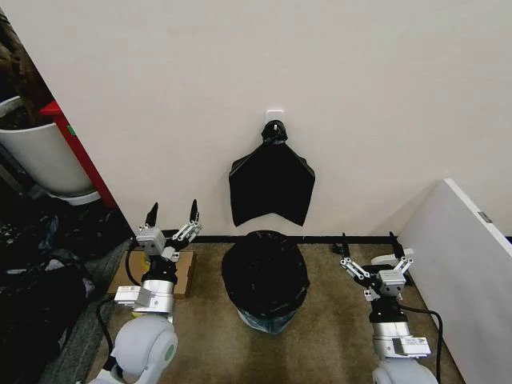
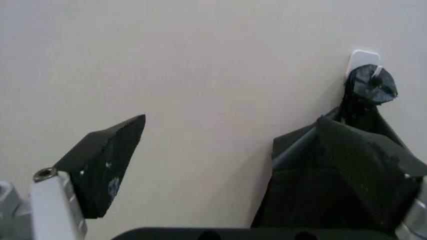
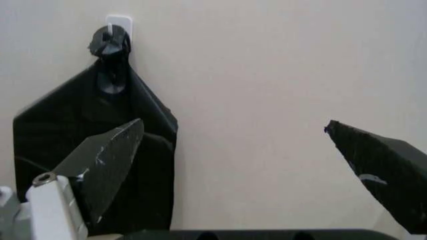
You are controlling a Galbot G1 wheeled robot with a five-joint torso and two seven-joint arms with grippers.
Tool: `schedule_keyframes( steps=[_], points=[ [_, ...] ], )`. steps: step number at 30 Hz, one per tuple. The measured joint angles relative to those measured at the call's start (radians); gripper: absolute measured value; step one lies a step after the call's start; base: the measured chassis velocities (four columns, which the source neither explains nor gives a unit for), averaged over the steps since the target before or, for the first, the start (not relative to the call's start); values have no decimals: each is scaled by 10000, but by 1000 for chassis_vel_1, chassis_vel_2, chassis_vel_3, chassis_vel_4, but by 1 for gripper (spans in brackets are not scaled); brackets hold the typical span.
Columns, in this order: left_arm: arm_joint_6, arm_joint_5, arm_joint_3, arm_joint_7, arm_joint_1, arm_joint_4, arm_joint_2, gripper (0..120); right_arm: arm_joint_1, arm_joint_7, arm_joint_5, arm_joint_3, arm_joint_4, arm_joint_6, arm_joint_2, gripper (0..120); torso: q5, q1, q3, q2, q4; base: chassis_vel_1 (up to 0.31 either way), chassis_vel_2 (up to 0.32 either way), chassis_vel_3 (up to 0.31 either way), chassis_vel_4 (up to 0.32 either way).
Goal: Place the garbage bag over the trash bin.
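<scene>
Two grippers stand raised and apart over the brown floor, one on each side of the trash bin. Left gripper: jaws spread, nothing between them, hovering above a cardboard piece that lies on the floor beside the bin's left side. In the left wrist view the left gripper shows its dark serrated fingertips wide apart against the pale wall. Right gripper: jaws likewise spread and empty, to the right of the bin and close to a white panel that leans at the floor's right edge. In the right wrist view the right gripper has both fingertips well separated.

Garbage bag: glossy, crinkled black plastic, drawn over the bin's mouth and covering its rim and upper sides. A pale strip of the bin remains visible only at its base. The bin stands on the floor near the wall's skirting, roughly midway between the two grippers; neither gripper touches it.

On the wall directly above the bin, a flat black bundle with a knotted top hangs from a small white hook. A large white pot and a red object stand at the far left.
</scene>
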Motion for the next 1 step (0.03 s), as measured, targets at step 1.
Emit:
schedule_keyframes(
  steps=[1],
  points=[
    [-14,-7,-1,3,85,-99,-29,100,3,46,69,-43,35,-51,-65,100,0,0,0,0,0,0,0,0,0]
  ],
)
